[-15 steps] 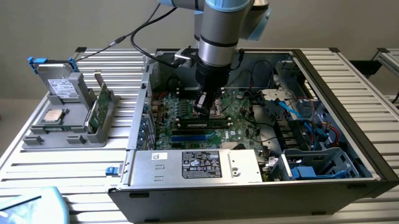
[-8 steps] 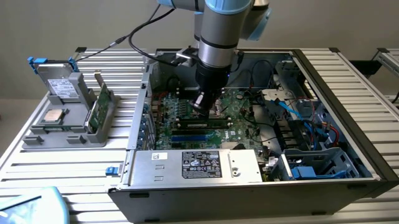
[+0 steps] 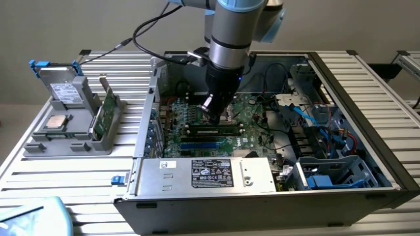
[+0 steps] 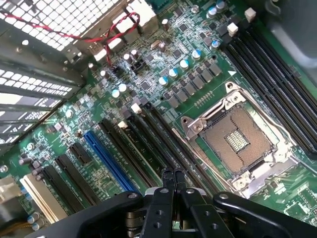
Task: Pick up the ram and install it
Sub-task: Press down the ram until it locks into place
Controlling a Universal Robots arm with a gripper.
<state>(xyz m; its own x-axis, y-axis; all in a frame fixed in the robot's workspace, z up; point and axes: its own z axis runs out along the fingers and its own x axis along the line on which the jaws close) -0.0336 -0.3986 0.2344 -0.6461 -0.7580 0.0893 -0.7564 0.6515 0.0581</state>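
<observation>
Item: memory-fitting job, late stage by the look of it. Gripper (image 4: 173, 174): fingers pressed together with nothing between them, tips poised just above the row of long black memory slots (image 4: 148, 144) beside the empty processor socket (image 4: 237, 140); in the exterior view it hangs inside the open computer case (image 3: 367, 182) over the green motherboard (image 3: 256, 115). Ram (image 3: 213, 131): a long narrow stick lying along a slot directly below the gripper in the exterior view, apparently seated, though whether its end clips are latched cannot be told. Judged done: pick-up and placing into the slot. Judged possibly left: pressing fully home. Also present: a grey holder (image 3: 66, 142) on the exterior view's left, carrying a green expansion card (image 3: 105, 113) and a hard drive (image 3: 62, 88); power supply (image 3: 210, 174) at the case front.
</observation>
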